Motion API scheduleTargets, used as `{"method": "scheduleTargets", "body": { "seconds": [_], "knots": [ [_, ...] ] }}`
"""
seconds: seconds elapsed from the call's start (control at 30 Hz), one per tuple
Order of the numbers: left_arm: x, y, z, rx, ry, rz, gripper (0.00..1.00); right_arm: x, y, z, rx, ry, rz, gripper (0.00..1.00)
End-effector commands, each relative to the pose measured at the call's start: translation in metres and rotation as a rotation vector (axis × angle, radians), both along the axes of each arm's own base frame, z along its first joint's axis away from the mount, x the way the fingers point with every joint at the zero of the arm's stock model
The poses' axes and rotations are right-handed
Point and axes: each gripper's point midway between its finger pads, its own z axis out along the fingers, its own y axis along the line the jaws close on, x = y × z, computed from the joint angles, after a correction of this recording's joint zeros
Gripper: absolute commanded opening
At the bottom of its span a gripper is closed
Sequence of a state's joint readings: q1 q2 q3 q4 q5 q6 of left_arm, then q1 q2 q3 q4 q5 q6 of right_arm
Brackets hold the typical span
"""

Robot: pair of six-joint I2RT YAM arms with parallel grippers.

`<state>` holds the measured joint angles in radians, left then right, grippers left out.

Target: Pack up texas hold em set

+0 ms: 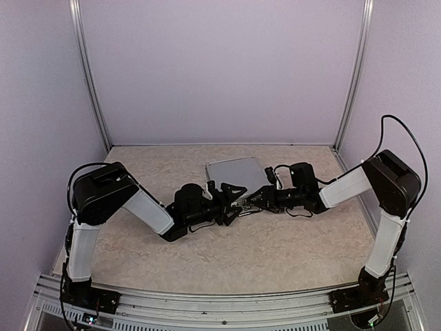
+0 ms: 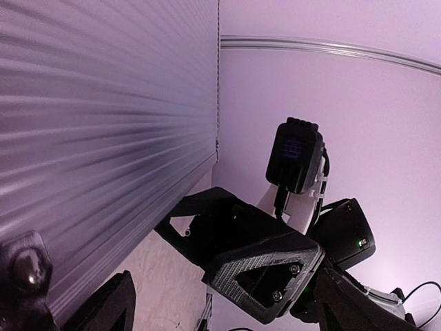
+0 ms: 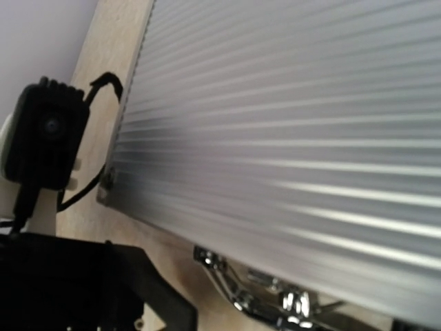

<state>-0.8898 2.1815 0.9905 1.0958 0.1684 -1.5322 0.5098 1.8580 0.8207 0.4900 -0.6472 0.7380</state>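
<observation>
**A:** Two grippers are meeting at the near edge of the small silver ribbed aluminium briefcase (image 1: 234, 174), aren't they?

**B:** Yes. The case is lying flat and closed towards the back of the beige marbled table (image 1: 275, 248), a little right of centre. The left gripper (image 1: 231, 198) is reaching in at about the middle of its near edge, and the right gripper (image 1: 260, 198) is coming in from the right along the same edge, so the two are almost touching.

**A:** How are the jaws standing?

**B:** The left pair is spreading wide with nothing clamped between the fingers, and the ribbed lid is filling the left side of its wrist view. The right pair is standing about half open.

**A:** What is the right wrist camera showing?

**B:** It is looking across the ribbed lid at close range, with a chrome latch (image 3: 275, 301) sitting at the case's front edge and the left arm's black camera housing (image 3: 48, 131) facing it.

**A:** And the room?

**B:** Pale lilac walls (image 1: 220, 69) are enclosing the table on three sides, with aluminium uprights (image 1: 89, 83) running up the back corners.
</observation>
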Motion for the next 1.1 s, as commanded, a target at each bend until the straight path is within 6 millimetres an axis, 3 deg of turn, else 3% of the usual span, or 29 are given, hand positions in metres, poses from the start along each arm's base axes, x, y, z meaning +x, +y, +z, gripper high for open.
{"method": "scheduleTargets", "body": {
  "seconds": [0.0,0.33,1.07],
  "knots": [
    [0.005,-0.005,0.001,0.057,-0.029,0.007,0.89,0.006,0.006,-0.005,-0.024,0.005,-0.007,0.57],
    [0.012,-0.005,-0.008,0.098,-0.022,0.020,0.89,0.013,0.011,-0.021,-0.087,0.036,-0.021,0.59],
    [0.026,-0.007,-0.013,0.187,-0.053,0.046,0.89,0.014,0.015,-0.035,-0.194,0.047,-0.012,0.61]
  ]
}}
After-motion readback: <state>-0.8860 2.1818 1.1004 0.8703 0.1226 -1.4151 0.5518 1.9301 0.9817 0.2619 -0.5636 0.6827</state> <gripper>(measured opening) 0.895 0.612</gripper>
